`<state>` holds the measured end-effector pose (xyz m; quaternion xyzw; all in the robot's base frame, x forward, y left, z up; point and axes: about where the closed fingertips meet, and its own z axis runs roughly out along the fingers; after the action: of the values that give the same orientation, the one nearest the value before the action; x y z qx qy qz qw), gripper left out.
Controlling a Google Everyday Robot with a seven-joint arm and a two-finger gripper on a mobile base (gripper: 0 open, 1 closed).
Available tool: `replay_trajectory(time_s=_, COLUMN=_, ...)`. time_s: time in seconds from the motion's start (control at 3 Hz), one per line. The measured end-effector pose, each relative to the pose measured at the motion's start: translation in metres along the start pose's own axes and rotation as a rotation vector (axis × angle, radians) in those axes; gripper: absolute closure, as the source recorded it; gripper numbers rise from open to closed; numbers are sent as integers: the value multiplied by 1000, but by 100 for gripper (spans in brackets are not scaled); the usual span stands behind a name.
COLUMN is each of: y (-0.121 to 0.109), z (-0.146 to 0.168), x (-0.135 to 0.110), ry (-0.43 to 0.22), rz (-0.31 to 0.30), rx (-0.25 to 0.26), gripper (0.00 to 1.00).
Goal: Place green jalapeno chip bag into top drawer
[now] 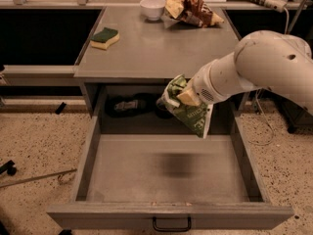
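Gripper (189,97) is seen clamped on the green jalapeno chip bag (192,116), which is held hanging above the rear of the open top drawer (146,180), clear of its bare bottom; a sponge (104,37), white bowl (152,8) and brown-and-yellow snack bag (191,10) are seen on the countertop (156,50)

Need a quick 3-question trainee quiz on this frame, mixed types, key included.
1. True or false: the glossy green foil chip bag already lies on the bottom of the open grey metal drawer.
2. The gripper hangs: A) left of the drawer; B) over the drawer's rear; C) below the drawer's front.
3. Fill in: the fingers are shut on the ___.
Key: 1 false; 2 B; 3 chip bag.
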<state>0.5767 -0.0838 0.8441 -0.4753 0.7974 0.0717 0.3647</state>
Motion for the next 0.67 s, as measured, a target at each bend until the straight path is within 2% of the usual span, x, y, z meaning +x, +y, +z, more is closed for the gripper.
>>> replay_trajectory(time_s=0.33, y=0, z=0, x=0, ry=0, rz=0, rx=0, gripper=100)
replay_trajectory(time_s=0.67, y=12, z=17, x=23, ry=7, rz=65, rx=-23, gripper=100)
